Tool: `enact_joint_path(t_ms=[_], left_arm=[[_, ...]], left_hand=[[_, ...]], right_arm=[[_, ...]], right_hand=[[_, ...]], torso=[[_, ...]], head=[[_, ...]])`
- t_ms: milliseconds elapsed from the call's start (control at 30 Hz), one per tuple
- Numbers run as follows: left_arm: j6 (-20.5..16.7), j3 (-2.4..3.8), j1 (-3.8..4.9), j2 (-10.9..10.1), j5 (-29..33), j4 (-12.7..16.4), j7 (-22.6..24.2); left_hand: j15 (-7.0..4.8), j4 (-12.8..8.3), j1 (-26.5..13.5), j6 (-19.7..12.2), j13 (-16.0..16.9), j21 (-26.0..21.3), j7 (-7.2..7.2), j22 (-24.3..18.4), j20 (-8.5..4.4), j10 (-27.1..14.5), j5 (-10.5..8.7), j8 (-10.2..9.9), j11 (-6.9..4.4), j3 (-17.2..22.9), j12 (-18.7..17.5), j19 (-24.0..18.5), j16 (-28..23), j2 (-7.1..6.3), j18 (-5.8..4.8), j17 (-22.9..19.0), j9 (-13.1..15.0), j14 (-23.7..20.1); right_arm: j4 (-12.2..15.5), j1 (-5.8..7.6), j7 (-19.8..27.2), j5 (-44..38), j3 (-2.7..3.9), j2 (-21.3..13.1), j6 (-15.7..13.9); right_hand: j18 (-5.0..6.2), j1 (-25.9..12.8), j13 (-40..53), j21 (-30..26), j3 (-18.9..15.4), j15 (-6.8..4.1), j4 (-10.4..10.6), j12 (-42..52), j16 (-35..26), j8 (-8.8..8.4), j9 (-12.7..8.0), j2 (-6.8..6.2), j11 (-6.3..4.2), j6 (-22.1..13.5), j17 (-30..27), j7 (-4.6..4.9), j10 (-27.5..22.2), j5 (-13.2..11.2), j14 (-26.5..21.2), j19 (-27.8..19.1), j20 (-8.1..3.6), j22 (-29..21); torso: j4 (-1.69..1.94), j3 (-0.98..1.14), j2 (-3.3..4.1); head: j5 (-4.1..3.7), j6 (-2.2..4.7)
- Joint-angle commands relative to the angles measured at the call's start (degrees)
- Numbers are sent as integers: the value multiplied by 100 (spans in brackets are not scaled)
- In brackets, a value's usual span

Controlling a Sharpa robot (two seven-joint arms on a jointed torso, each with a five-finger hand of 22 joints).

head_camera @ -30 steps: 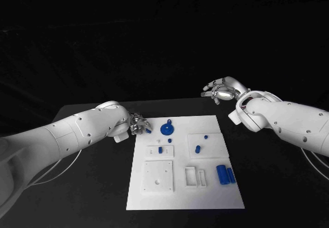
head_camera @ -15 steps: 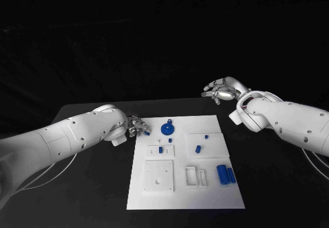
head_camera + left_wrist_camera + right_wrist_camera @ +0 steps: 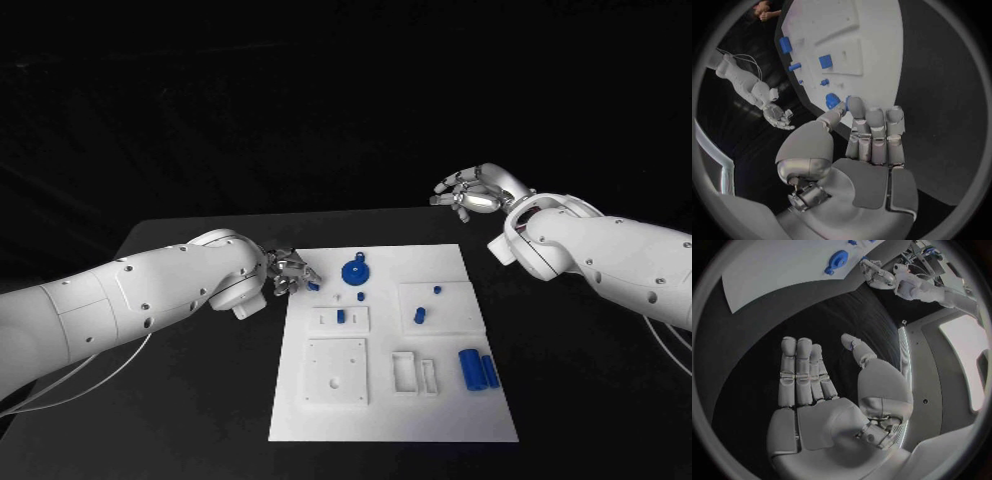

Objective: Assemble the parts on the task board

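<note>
On the flat white task board (image 3: 447,415), a round blue part (image 3: 355,270) lies.

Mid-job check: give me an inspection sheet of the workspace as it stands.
Surface: black table, bare around the board.
Job's things: white task board at centre; blue round part near its far edge, blue cylinders at its right.
Clutter: nothing seen.
Hands: left hand at the board's far-left corner, holding a small blue part; right hand raised beyond the table, open.
Cables: thin cables under the left arm.
Surroundings: dark.

Left robot hand (image 3: 293,270) low, holding a small blue part, right robot hand (image 3: 469,190) raised, empty, fingers apart.
</note>
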Motion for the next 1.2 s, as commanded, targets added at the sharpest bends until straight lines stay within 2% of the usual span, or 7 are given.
enact_joint_path(t_ms=[33,133,200,300,500,867,1200], left_arm=[[-284,2,33,-117,59,243,-59],[-340,-2,41,-248,59,520,-63],[-343,-6,41,-299,59,650,-63],[-372,-15,38,-378,59,856,-57],[-358,-63,32,-477,-76,1089,-96],[-286,-275,13,-480,-955,1353,-173],[-508,-331,-86,-469,-1269,1358,-168]], left_hand=[[-197,-25,13,133,7,22,-104,11,-784,208,-9,781,-184,64,32,40,35,-52,56,7,97,245],[-206,-40,39,194,23,33,-131,26,-793,215,114,849,-209,109,64,59,59,-111,62,26,78,270],[-208,-69,54,248,43,50,-152,42,-798,226,614,909,-227,154,105,78,89,-188,61,47,61,294],[-211,-91,47,264,56,62,-162,55,-803,226,788,944,-238,163,136,94,106,-206,63,61,38,305],[-226,-235,42,389,130,134,-215,109,-823,262,1727,1068,-288,178,308,163,241,-286,77,134,2,376],[-278,-283,-36,486,211,214,-266,166,-845,271,1875,1166,-340,160,510,236,375,-233,101,184,-20,442],[-286,-275,-54,494,223,225,-274,174,-848,264,1888,1188,-347,167,546,247,397,-220,107,191,-12,448]], right_arm=[[2,-1,25,4,4,2,44],[-4,-13,25,5,4,12,51],[-1,-22,27,6,4,13,51],[4,-27,26,6,4,9,50],[11,-29,27,6,4,-1,43],[12,-33,33,19,4,0,51],[24,-34,42,19,4,-3,52]], right_hand=[[261,-43,-6,-20,9,2,16,23,-18,19,-7,27,-1,-13,-7,32,-55,10,-57,-4,31,5],[261,-45,-7,-21,9,2,16,24,-18,19,-8,27,0,-13,-8,32,-56,11,-57,-4,31,5],[261,-45,-8,-22,9,2,17,24,-18,19,-8,27,0,-13,-8,32,-56,12,-58,-4,31,6],[261,-46,-9,-22,10,2,17,25,-18,20,-8,27,0,-14,-8,32,-57,13,-58,-4,31,6],[261,-50,-11,-24,11,2,18,26,-18,20,-9,28,0,-15,-9,33,-58,18,-58,-5,31,7],[261,-106,-36,-39,18,3,52,43,-16,25,-16,50,1,-21,-15,34,-66,69,-61,0,32,18],[261,-105,-47,-45,29,3,46,51,-14,26,-20,45,2,-25,-18,34,-72,107,-63,1,30,25]], torso=[[6,4,-1],[8,6,0],[7,5,3],[2,-2,8],[0,-6,7],[0,-4,8],[-2,-3,10]], head=[[2,-12],[12,-13],[17,-12],[25,-27],[37,-47],[49,-73],[76,-93]])
